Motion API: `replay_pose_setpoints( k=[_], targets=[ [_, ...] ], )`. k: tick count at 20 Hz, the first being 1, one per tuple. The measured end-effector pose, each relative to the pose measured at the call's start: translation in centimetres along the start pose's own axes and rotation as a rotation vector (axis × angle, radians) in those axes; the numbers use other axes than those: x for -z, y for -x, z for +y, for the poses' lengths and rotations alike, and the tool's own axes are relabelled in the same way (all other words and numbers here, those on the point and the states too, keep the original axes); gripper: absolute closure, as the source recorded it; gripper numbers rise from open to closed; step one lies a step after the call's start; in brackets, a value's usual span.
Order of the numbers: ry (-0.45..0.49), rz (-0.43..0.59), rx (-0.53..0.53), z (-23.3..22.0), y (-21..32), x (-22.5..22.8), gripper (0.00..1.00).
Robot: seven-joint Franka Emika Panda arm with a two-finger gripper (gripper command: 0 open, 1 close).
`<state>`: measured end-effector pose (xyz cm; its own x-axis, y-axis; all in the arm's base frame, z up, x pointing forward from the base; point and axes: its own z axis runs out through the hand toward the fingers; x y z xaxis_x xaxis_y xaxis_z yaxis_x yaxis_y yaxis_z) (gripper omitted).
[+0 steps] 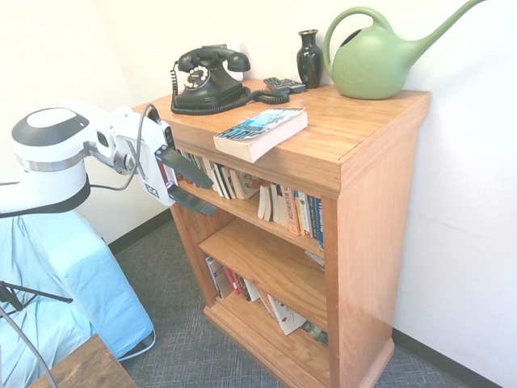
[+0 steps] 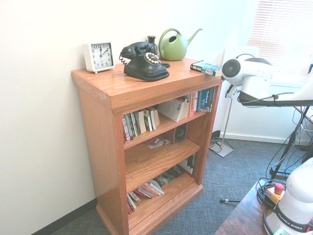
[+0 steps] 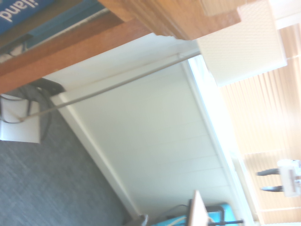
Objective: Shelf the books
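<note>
Bookcase (image 1: 380, 162) of honey-coloured wood, grain glossy, wide overhanging top, filling the centre and right of the first exterior frame and the centre-left of the second. Thick paperback (image 1: 260, 133) lying flat on that top at upper centre of the first exterior frame, blue-teal and black cover, cream page block, one corner jutting past the front lip; in the second exterior view only a thin sliver of it at the far right corner of the top, title too small to read. Gripper (image 1: 192, 186) at centre-left of the first exterior frame, white casing with two flat black fingers (image 1: 187, 168) spread wide apart, nothing between them, hanging just in front of the top shelf opening and below the paperback, touching neither. Black rotary telephone (image 1: 208, 79) with coiled cord, glossy dark vase (image 1: 309, 58), and smooth green plastic watering can (image 1: 380, 61), spout cut off by the upper right edge. White square clock (image 2: 99, 56) seen only in the second exterior view, upper left. Rows of thin-spined books (image 1: 292, 212) on the top board, more leaning on the bottom board, partly hidden by the frame. Wrist view blurred: wooden edge at top, grey carpet (image 3: 42, 188), white wall.
</note>
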<state>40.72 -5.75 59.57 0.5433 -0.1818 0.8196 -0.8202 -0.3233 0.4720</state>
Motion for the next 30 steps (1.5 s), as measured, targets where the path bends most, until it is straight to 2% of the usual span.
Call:
replay_pose_setpoints(
  k=[4,11,21,30],
  targets=[
    [0.067,0.045,0.02,-2.2,-0.3,1.2,0.0],
    [0.122,0.091,0.014,-5.7,-2.5,2.0,0.0],
    [0.142,0.101,-0.019,-6.5,-5.2,1.7,0.0],
    [0.158,0.097,-0.028,-9.1,-6.6,0.0,0.0]
  ],
)
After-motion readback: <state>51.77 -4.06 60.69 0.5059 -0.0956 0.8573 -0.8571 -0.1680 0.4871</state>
